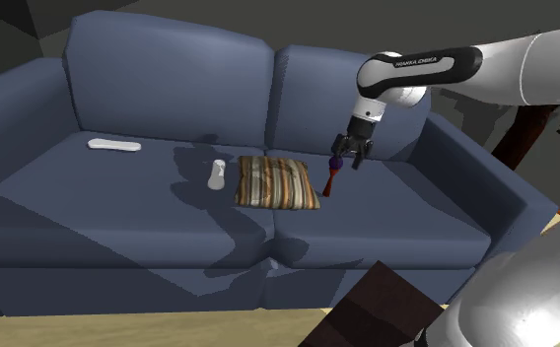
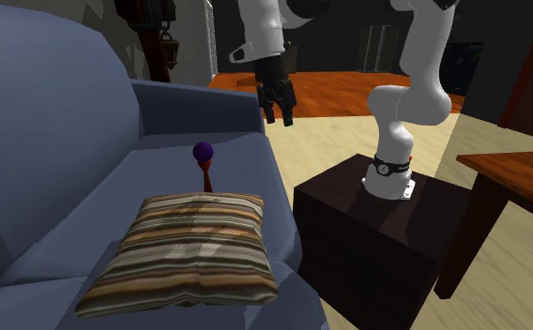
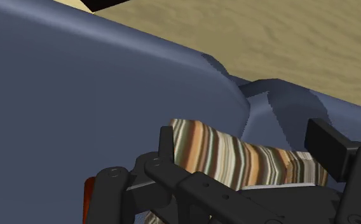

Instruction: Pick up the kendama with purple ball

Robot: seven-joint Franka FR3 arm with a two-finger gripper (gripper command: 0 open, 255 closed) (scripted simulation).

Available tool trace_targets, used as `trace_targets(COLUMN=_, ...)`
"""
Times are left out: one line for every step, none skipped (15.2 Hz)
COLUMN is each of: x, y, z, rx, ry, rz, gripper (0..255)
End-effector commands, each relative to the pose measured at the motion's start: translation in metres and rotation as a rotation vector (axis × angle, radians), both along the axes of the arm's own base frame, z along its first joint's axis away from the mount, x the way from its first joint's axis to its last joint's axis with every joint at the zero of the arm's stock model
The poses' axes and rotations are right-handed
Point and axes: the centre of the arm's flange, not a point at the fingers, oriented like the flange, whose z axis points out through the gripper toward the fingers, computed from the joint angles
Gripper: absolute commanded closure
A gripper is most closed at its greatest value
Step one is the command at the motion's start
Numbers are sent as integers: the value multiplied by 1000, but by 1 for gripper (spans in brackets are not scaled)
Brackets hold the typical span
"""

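The red-handled kendama with its purple ball (image 2: 203, 159) stands upright on the blue sofa's seat (image 1: 120, 212), just beside the brown striped cushion (image 1: 279, 183). My black gripper (image 2: 280, 118) hovers above it and off to one side, jaws spread wide and empty. I'd centre over the ball, descend slowly, and close on the slim handle beneath it, since a nudge could topple it.

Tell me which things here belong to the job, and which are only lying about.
For the job:
kendama with purple ball
gripper, open

Lying about:
striped cushion
flat white object
small white object
All of these lie on the blue sofa.
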Motion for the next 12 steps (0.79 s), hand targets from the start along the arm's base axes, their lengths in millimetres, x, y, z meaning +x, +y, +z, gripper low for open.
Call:
trace_targets(x=17, y=-20, z=-7, rx=3, ry=-1, rz=-27, gripper=0)
trace_targets(x=25, y=-30, z=-11, rx=5, ry=-2, rz=-40, gripper=0)
trace_targets(x=32, y=-40, z=-14, rx=7, ry=-3, rz=-53, gripper=0)
trace_targets(x=40, y=-51, z=-18, rx=9, ry=-4, rz=-66, gripper=0)
trace_targets(x=47, y=-61, z=-22, rx=11, ry=-5, rz=-80, gripper=0)
trace_targets(x=54, y=-72, z=-25, rx=13, ry=-6, rz=-93, gripper=0)
trace_targets(x=61, y=-82, z=-29, rx=15, ry=-6, rz=-106, gripper=0)
trace_targets(x=68, y=-93, z=-32, rx=17, ry=-7, rz=-119, gripper=0)
trace_targets(x=74, y=-104, z=-36, rx=19, ry=-8, rz=-133, gripper=0)
trace_targets(x=81, y=-114, z=-40, rx=21, ry=-9, rz=-146, gripper=0)
trace_targets(x=87, y=-125, z=-43, rx=23, ry=-10, rz=-159, gripper=0)
trace_targets(x=94, y=-136, z=-47, rx=25, ry=-11, rz=-172, gripper=0)
